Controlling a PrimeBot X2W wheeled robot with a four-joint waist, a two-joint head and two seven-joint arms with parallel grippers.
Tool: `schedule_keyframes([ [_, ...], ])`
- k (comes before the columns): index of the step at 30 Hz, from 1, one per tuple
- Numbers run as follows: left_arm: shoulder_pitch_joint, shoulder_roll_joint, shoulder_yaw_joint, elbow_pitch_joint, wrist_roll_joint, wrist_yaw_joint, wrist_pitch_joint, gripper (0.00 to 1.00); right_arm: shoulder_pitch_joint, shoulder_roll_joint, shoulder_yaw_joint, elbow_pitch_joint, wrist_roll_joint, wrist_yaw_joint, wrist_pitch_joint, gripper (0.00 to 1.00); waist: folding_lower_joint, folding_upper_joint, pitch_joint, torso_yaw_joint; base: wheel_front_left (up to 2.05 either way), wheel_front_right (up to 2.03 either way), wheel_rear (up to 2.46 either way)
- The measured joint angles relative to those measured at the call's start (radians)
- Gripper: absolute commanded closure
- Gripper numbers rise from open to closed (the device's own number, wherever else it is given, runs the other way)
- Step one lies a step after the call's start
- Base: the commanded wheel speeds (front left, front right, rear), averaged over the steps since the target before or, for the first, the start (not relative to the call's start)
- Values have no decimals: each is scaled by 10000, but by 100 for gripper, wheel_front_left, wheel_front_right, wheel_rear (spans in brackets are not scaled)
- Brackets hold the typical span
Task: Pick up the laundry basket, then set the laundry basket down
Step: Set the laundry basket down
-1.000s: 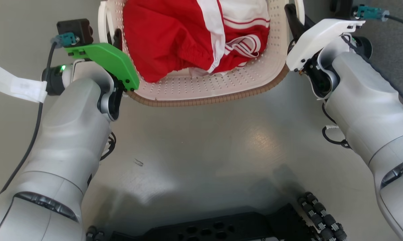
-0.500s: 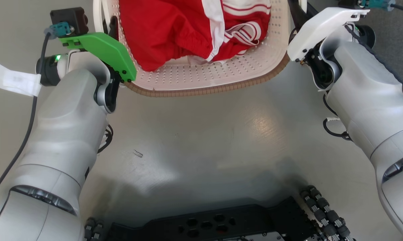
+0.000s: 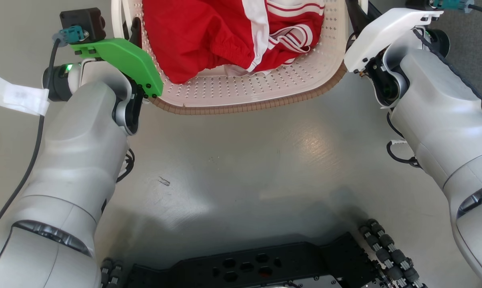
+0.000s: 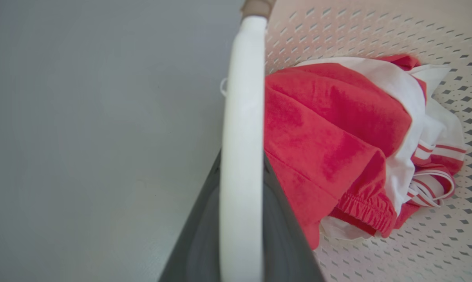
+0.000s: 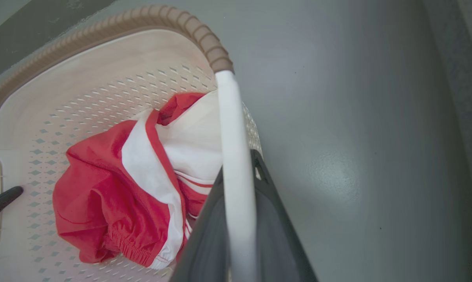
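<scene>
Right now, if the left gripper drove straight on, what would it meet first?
The white handle of the laundry basket, sitting between the left gripper's fingers; past it, probably floor, depth unclear.

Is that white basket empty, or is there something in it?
Not empty: crumpled red-and-white clothing lies bunched inside the laundry basket, with bare perforated bottom showing around it.

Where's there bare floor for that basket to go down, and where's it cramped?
Widest bare floor: between the robot's forearms, bordered by the laundry basket rim above and the black base below. More grey floor lies outside each handle. Crowded: inside the basket, where red clothes lie.
</scene>
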Motion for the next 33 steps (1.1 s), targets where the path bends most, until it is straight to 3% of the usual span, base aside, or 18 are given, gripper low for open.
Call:
schedule_keyframes([
  [2, -43, 0, -23, 21, 0, -4, -2, 100, -17, 2, -2, 2, -6, 0, -12, 97, 0, 0, 23, 0, 0, 0, 0],
  [4, -63, 0, -36, 38, -2, -29, -15, 100, -26, 2, -6, 2, -13, 0, -27, 84, 0, 0, 33, 0, 0, 0, 0],
  [6, -81, 8, -40, 73, -2, -31, -94, 96, -42, -2, -17, 4, -13, 15, -27, 78, 0, 0, 43, 1, 0, 0, 0],
  [7, -97, 12, -40, 88, -4, -31, -94, 66, -52, 2, -17, 6, -13, 15, -27, 73, 0, 0, 47, 2, 0, 0, 0],
  [8, -109, 12, -36, 109, -8, -31, -96, 41, -60, 2, -21, 8, -13, 15, -27, 59, 0, -1, 51, 2, 0, 0, 0],
  [9, -110, 15, -12, 121, -42, -35, -98, 0, -74, -4, -33, 13, -13, 15, -29, 27, 0, 0, 56, 2, 0, 0, 0],
  [10, -112, 19, 2, 125, -63, -44, -102, 0, -95, -13, -63, 25, -13, 15, -31, 0, 0, 0, 59, 2, 0, 0, 0],
  [33, -106, 27, -146, 502, -184, -259, -190, 0, -149, -8, -282, 75, -42, 15, -44, 0, 0, 0, -294, -64, 0, 0, 0],
])
